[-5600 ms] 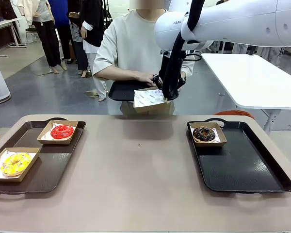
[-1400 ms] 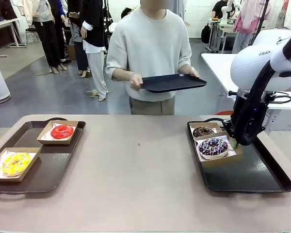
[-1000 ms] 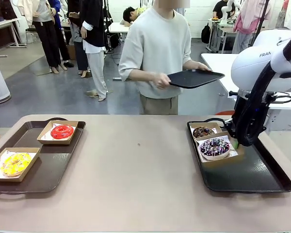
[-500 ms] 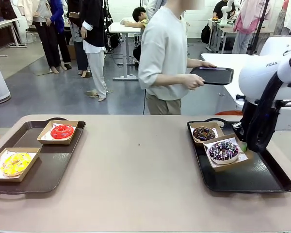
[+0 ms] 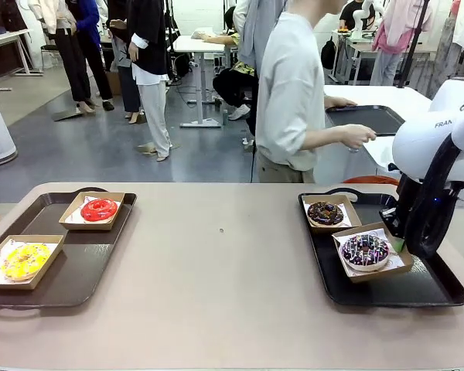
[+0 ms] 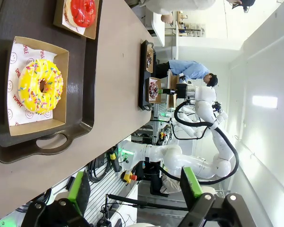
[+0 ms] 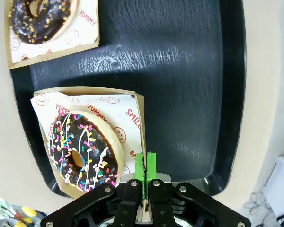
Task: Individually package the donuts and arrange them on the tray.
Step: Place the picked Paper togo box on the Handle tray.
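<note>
I count four donuts, each in its own paper-lined cardboard box, on two dark trays. The left tray (image 5: pixel 77 270) holds the shiny red donut (image 5: pixel 99 209) and the yellow donut (image 5: pixel 25 260). The right tray (image 5: pixel 417 290) holds the chocolate donut (image 5: pixel 325 212) and, just beside it, the purple donut (image 5: pixel 364 250) with sprinkles.

The right wrist view shows what the front view hides: the right gripper (image 7: pixel 145 166) has its green pads pressed tight on the thin wall of the purple donut's box (image 7: pixel 138 111). The left wrist view shows the left gripper (image 6: pixel 135 185) with its fingers spread wide, holding nothing, near the yellow donut.

A person (image 5: pixel 298 93) stands behind the table, facing sideways, beside a third black tray (image 5: pixel 367 118) on a white table.
</note>
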Controlling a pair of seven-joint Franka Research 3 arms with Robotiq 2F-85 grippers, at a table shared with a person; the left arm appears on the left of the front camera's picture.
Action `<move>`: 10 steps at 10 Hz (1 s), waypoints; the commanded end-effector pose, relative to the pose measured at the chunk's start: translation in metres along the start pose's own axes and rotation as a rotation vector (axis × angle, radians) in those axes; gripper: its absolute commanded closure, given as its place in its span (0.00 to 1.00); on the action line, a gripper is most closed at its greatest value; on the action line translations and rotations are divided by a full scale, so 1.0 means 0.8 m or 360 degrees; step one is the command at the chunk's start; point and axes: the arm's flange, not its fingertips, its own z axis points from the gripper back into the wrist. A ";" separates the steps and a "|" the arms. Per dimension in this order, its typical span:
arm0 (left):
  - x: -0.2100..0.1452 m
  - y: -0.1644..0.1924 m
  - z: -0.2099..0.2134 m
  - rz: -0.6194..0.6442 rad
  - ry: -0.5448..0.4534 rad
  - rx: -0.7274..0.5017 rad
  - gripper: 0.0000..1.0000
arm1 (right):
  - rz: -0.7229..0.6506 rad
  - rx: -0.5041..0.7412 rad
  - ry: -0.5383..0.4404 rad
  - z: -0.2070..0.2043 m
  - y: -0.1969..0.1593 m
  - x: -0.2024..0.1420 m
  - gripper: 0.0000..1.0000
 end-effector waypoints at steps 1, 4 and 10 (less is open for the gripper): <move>-0.002 -0.003 0.002 -0.0007 -0.0008 -0.0002 0.00 | 0.0027 -0.0016 -0.0064 -0.014 -0.007 -0.001 0.99; -0.002 -0.003 0.002 -0.0007 -0.0008 -0.0002 0.00 | 0.0027 -0.0067 0.0002 -0.022 -0.006 0.002 0.39; -0.002 -0.003 0.002 -0.0007 -0.0008 -0.0002 0.00 | 0.0031 -0.0065 0.0024 -0.018 -0.004 0.002 0.00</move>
